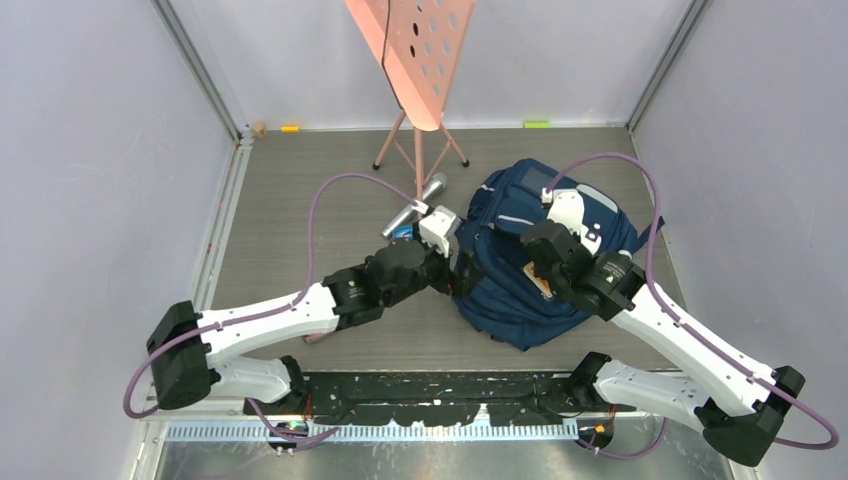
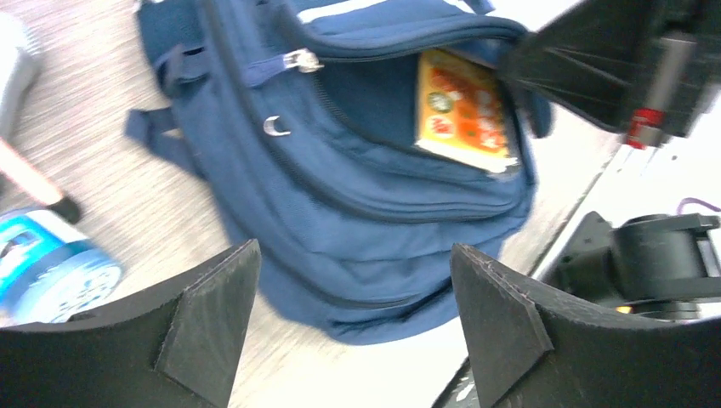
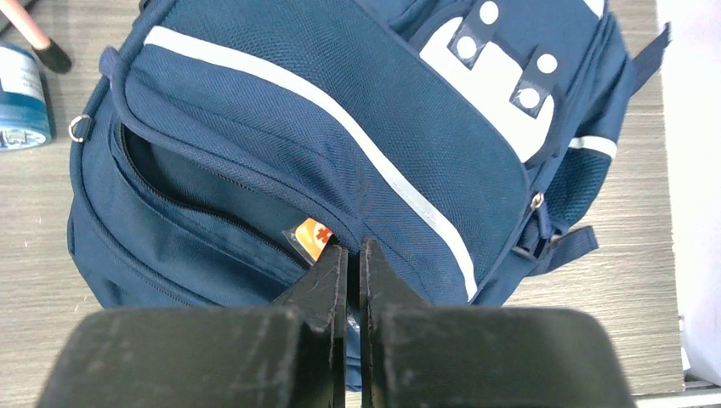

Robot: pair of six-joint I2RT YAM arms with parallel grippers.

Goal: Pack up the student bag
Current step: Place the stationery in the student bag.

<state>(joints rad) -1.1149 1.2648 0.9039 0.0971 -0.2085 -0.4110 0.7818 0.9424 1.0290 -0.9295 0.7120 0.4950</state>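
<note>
The navy backpack (image 1: 510, 300) lies on the grey surface (image 1: 290, 200) between the arms, its pocket gaping on an orange book (image 2: 459, 110). The right claw (image 3: 353, 255) is closed tight — seemingly pinching the pocket flap. The left claw (image 2: 353, 289) hangs wide and empty, just beside the backpack.

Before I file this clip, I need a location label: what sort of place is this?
Probably a robot test cell in a lab, not a classroom: plain panel walls on metal framing box in a wood-grain table, and the left arm and right arm are bolted along its near edge.
</note>
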